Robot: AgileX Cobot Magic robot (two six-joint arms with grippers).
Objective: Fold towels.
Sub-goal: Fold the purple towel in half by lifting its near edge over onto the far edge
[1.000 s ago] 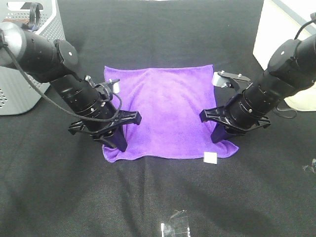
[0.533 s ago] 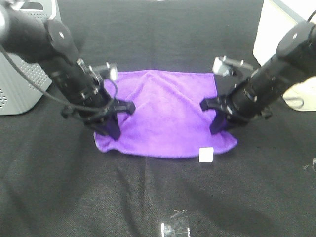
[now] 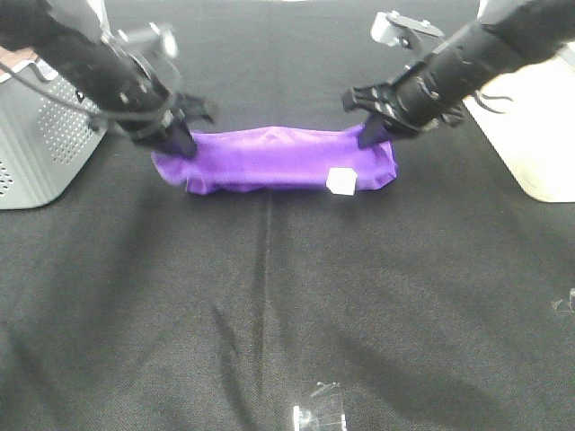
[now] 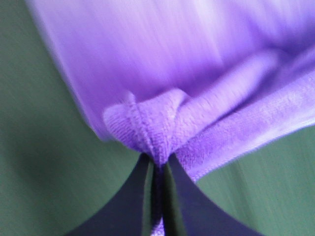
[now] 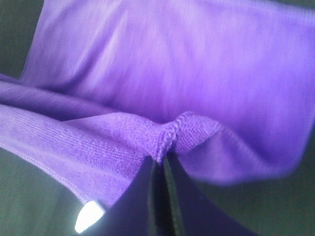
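A purple towel [image 3: 274,159] lies doubled over into a narrow strip at the far middle of the black table [image 3: 269,305], with a white tag [image 3: 340,181] hanging at its front right. My left gripper [image 3: 176,145] is shut on the towel's left corner [image 4: 147,128]. My right gripper [image 3: 370,135] is shut on the towel's right corner [image 5: 170,132]. Both hold their corners over the towel's far edge. In both wrist views the fabric is pinched between the dark fingers.
A grey perforated basket [image 3: 40,135] stands at the far left. A white box [image 3: 530,117] stands at the far right. A clear plastic scrap [image 3: 319,415] lies at the table's front edge.
Both grippers carried the towel's near corners away from the camera toward the far edge. The towel went from lying flat to folded over into a narrow strip.
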